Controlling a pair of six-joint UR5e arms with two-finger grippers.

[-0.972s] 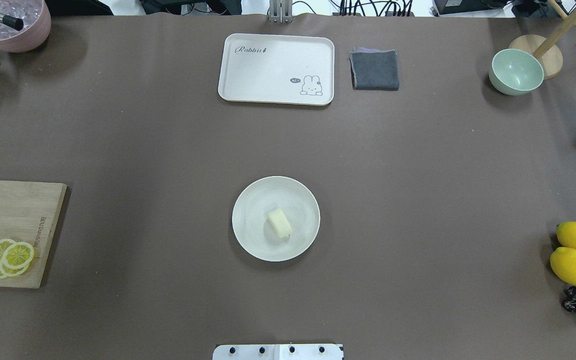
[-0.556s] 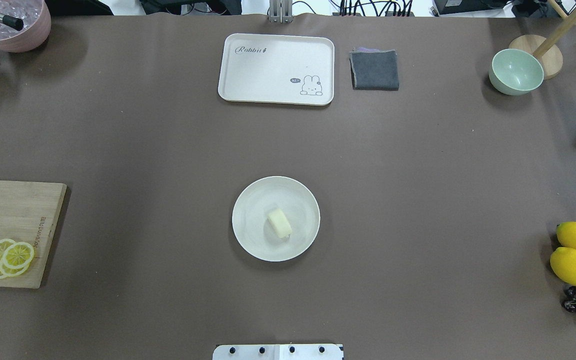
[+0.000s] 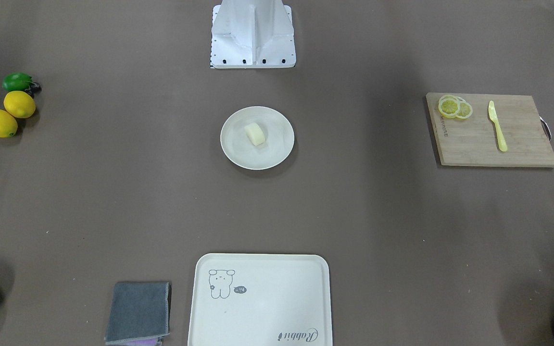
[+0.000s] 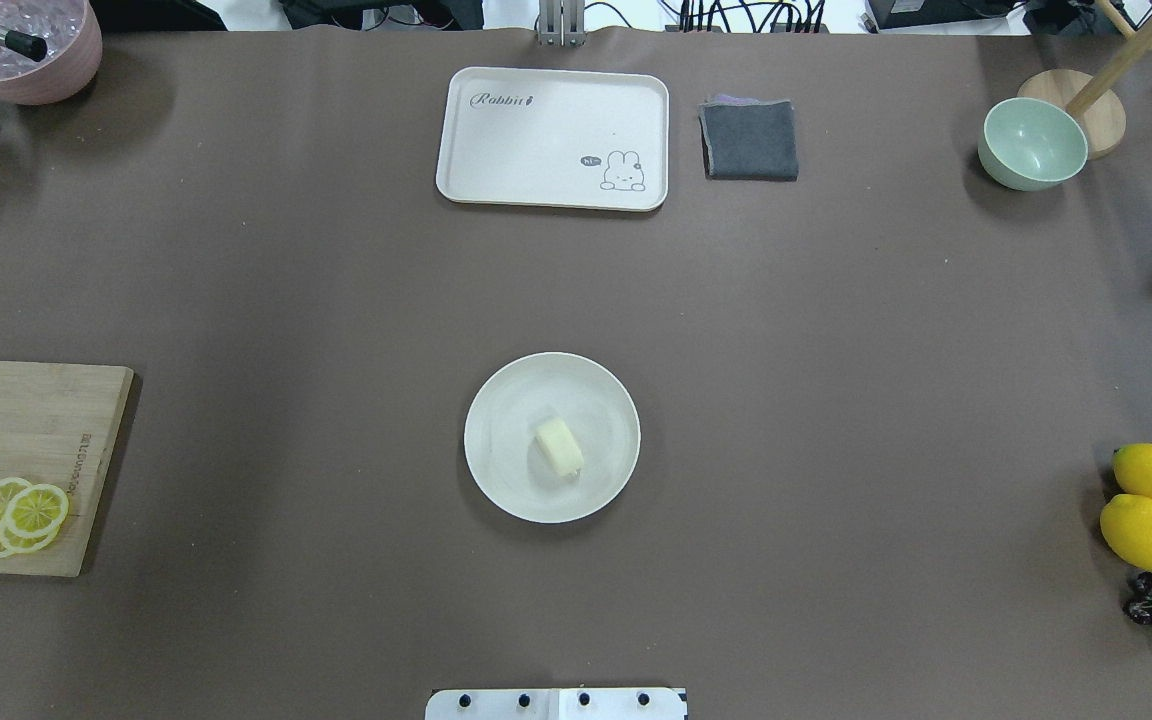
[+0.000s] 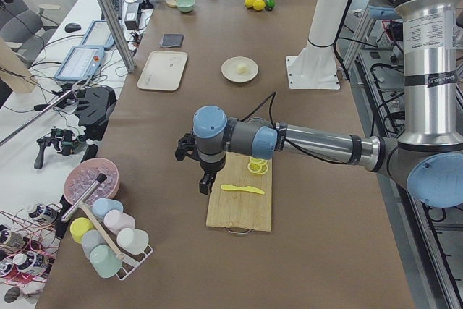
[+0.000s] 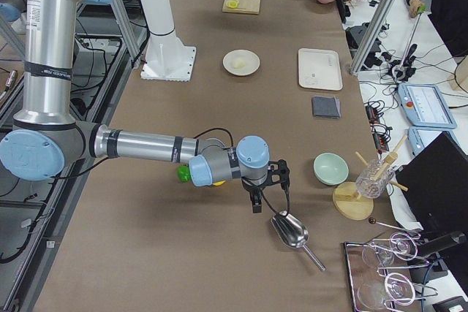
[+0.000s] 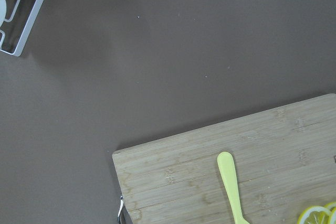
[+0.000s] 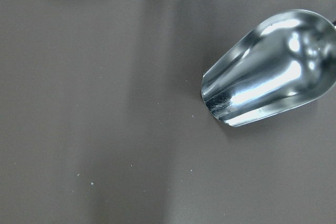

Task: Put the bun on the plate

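Brown-covered desk (image 4: pixel 836 400); round cream-white shallow plate (image 4: pixel 501 440), centre, toward 6 o'clock; left claw (image 5: pixel 206 182) and right claw (image 6: pixel 256 202), well apart from plate, opening cannot be told, both holding nothing; small pale cream bun (image 4: pixel 559 446), lying on plate, unmoved since a second ago; placement judged complete.

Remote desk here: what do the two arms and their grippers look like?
Both arms match: silver metal tubes, grey joints with round light-blue caps, and a white printed label on the upright tube. The left arm and the right arm each have a thin black cable looping along the forearm to the wrist. The left gripper and the right gripper are small, black and blocky.
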